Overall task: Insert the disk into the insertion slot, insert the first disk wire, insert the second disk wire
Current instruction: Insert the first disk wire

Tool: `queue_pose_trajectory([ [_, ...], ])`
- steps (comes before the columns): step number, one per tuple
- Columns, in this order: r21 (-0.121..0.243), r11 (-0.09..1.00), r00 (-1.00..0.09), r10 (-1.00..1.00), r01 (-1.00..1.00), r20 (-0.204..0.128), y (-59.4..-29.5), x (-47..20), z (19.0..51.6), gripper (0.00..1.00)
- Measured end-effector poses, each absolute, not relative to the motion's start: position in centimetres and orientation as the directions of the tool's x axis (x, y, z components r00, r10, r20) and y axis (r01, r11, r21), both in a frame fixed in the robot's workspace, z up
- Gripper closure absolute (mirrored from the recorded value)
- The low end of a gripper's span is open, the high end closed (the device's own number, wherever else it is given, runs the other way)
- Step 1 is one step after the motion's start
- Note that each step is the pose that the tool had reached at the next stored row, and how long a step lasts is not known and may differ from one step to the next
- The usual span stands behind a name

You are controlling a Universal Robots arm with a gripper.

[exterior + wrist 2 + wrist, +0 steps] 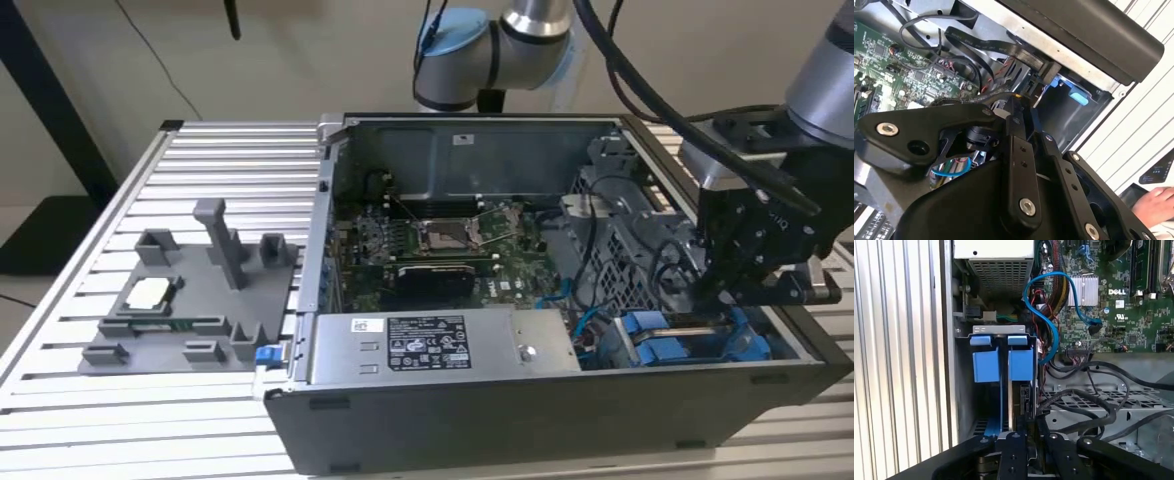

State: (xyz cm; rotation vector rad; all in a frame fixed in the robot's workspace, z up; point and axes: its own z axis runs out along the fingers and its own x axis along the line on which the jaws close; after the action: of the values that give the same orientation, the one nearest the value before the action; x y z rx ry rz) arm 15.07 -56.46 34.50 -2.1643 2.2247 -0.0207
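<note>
Disk (pixel 1010 400) looks seated in the insertion slot (pixel 961 390) at the exterior view's lower right, gripper (pixel 721 297) poised over it, grasp unclear; wiring seems not yet done.

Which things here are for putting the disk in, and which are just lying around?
For the job:
gripper
blue-framed disk
insertion slot
blue cable, probably a disk wire

Just lying about:
grey parts tray
silver power-supply box
motherboard
a person's hand
</note>
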Motion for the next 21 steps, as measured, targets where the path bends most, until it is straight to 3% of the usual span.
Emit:
queue_pose_trajectory([
  [6, -0.07, 0.028, -0.026, -0.999, -0.997, -0.02, -56.5, 15.1, 34.0, 0.81],
  [14, -0.079, 0.028, -0.026, -0.999, -0.997, -0.023, -56.4, 14.6, 32.9, 0.81],
  [16, -0.078, 0.029, -0.026, -0.999, -0.997, -0.032, -56.4, 14.5, 33.2, 0.8],
  [17, -0.079, 0.029, -0.026, -0.999, -0.996, -0.033, -56.4, 14.5, 33.5, 0.74],
  [21, -0.079, 0.029, -0.026, -0.999, -0.996, -0.032, -56.4, 14.6, 35.3, 0.74],
])
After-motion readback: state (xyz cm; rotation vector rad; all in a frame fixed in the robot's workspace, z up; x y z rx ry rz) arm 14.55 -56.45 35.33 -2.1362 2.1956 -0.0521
